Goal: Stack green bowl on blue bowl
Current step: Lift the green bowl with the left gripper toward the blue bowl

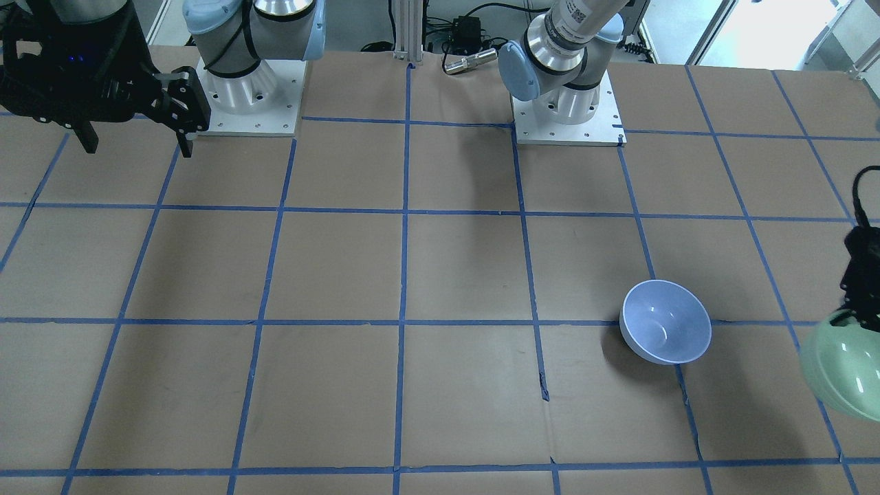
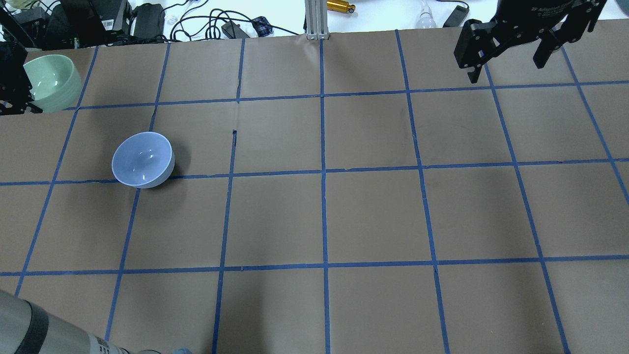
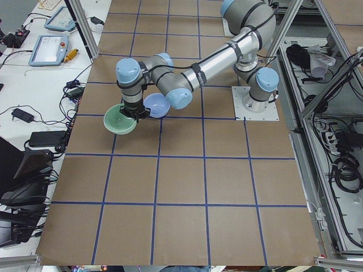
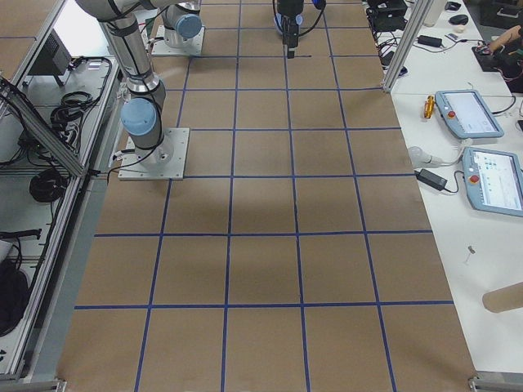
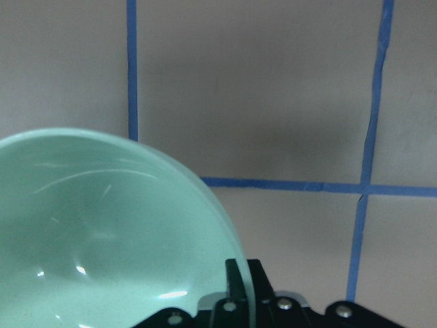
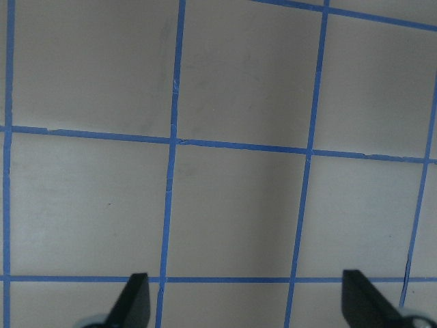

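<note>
The green bowl hangs above the table at the far left, gripped by its rim in my left gripper, which is shut on it. It also shows in the front view, the left side view and the left wrist view. The blue bowl stands upright and empty on the table, apart from the green bowl; it also shows in the front view. My right gripper hangs open and empty high over the far right; its fingertips show wide apart.
The brown table carries a grid of blue tape. Cables, power bricks and a metal post lie beyond its far edge. My left arm crosses the near left corner. Both arm bases stand at the robot's edge.
</note>
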`<action>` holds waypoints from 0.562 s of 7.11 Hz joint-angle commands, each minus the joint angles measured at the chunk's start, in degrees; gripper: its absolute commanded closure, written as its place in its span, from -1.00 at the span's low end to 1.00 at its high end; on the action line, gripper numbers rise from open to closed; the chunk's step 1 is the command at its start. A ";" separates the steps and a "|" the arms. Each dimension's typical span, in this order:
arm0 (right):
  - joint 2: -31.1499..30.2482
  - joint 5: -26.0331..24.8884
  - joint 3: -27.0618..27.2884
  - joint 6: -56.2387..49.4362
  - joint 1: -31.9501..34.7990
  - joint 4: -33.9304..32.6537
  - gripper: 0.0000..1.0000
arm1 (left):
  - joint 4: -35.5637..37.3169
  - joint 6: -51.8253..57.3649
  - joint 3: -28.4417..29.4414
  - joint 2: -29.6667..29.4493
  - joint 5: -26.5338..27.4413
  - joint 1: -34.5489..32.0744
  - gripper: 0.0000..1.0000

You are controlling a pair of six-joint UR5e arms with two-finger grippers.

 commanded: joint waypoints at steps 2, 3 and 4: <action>0.00 0.00 0.00 0.00 0.00 0.00 -1.00 | 3.81 -4.81 -14.64 10.54 0.17 -7.46 1.00; 0.00 0.00 0.00 0.00 0.00 0.00 -1.00 | 9.06 -5.00 -20.42 13.00 0.86 -8.79 1.00; 0.00 0.00 0.00 0.00 0.00 0.00 -1.00 | 16.43 -4.82 -27.18 15.11 1.22 -8.89 1.00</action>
